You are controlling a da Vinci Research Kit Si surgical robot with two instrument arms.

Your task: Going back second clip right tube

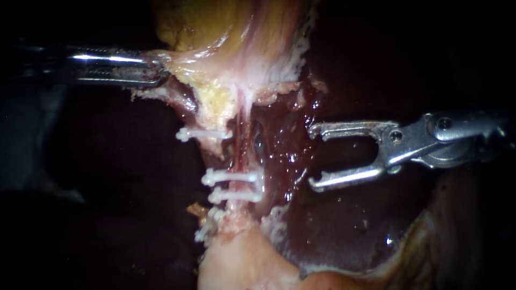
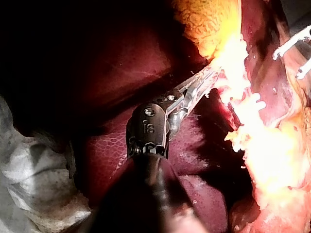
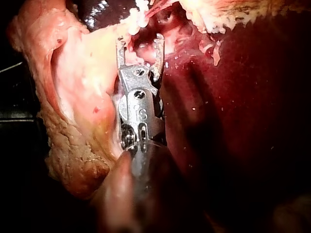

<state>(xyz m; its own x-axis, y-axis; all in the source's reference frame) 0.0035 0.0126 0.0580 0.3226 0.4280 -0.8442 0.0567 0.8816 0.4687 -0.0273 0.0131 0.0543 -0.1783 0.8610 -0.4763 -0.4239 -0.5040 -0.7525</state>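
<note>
Entry 1. Your left instrument [image 1: 153, 72] comes in along the upper left of the field. Its tool is clenched on the frayed edge of the pale yellow tissue [image 1: 215, 80] above the tubes. The left wrist view shows the same thing: the two jaws lie together and their tips run into the brightly lit tissue.

Entry 2. An upper clip [image 1: 204, 133], white, lies level on the left side of the stalk, just under the yellow tissue. A lower clip [image 1: 209, 225], tilted, sits near the pale stump at the foot of the stalk.

Entry 3. The right tube [image 1: 240, 153] is a thin reddish strand running straight down from the yellow tissue. It lies at the liver's left edge.

Entry 4. A pair of clips [image 1: 234, 186], white, crosses the right tube one just above the other. They are close together, with a narrow gap between them, and lie below the midpoint of the bare strand.

Entry 5. The liver [image 1: 344, 225], dark red and wet, lies right of the tubes and under the right instrument.

Entry 6. Your right instrument [image 1: 313, 158] comes in from the right. Its tool is released, with the jaws wide apart and holding nothing. The tips point at the tubes but stand apart from them over the liver, roughly level with the stretch between the upper clip and the pair. In the right wrist view the open jaws sit short of the white clips ahead of them.
</note>
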